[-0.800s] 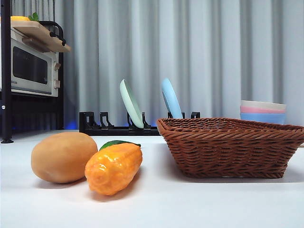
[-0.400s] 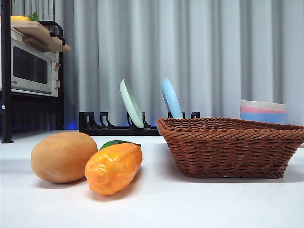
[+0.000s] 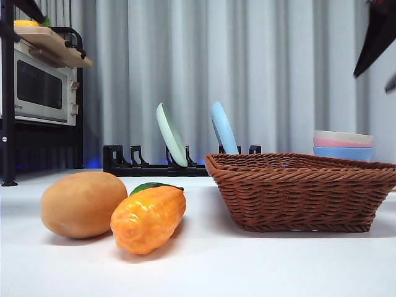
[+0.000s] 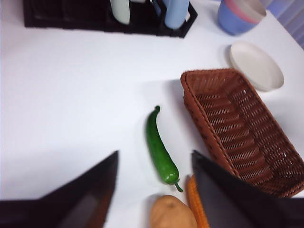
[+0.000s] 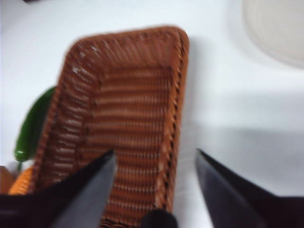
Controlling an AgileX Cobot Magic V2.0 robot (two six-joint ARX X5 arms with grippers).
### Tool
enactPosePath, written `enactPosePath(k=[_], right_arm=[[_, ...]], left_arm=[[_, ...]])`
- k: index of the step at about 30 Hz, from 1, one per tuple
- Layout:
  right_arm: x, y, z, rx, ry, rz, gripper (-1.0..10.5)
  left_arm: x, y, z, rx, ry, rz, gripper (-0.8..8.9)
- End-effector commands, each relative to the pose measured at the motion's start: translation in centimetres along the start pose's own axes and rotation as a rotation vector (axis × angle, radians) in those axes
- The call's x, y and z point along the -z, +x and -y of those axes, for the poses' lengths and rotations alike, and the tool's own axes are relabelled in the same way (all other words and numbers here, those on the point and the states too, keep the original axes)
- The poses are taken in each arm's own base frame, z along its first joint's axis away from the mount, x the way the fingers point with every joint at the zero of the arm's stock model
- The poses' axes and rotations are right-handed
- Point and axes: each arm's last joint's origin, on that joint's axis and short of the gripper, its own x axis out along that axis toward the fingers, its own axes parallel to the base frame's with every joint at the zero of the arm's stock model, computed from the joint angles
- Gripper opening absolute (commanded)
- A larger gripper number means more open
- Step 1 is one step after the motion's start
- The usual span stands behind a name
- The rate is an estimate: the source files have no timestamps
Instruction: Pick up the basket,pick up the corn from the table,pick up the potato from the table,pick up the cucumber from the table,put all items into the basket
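The brown wicker basket (image 3: 300,192) stands empty on the white table (image 3: 247,266) at the right. The tan potato (image 3: 83,204) and the bumpy orange corn (image 3: 148,218) lie side by side at the left, with the green cucumber (image 3: 151,185) mostly hidden behind the corn. My left gripper (image 4: 154,190) is open, high above the cucumber (image 4: 159,149), potato (image 4: 172,213) and corn (image 4: 194,209), with the basket (image 4: 242,133) beside them. My right gripper (image 5: 154,185) is open, high over the basket (image 5: 128,118), and shows as a black tip (image 3: 376,40) at the top right.
A black dish rack (image 3: 154,164) with a green and a blue plate stands at the back. Stacked pastel bowls (image 3: 343,145) are behind the basket, and a white plate (image 4: 256,64) lies beside them. A microwave on a shelf (image 3: 40,86) stands at the far left.
Black arm tips have come into the front view at the top right and top left corners. The basket, potato, corn and cucumber have not moved.
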Motion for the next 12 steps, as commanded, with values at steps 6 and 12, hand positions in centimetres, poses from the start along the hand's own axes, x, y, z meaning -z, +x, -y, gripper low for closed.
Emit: enactPosePath(k=[6, 12], right_arm=[[-0.3, 6.0, 1.6, -0.002, -0.019, -0.124, 3.5], [0.2, 10.8, 2.5, -0.013, -0.017, -0.196, 3.4]], left_arm=[[0.0, 0.6, 0.5, 0.032, 0.012, -0.018, 3.15], [-0.2, 0.8, 1.0, 0.052, 0.035, -0.002, 3.15]])
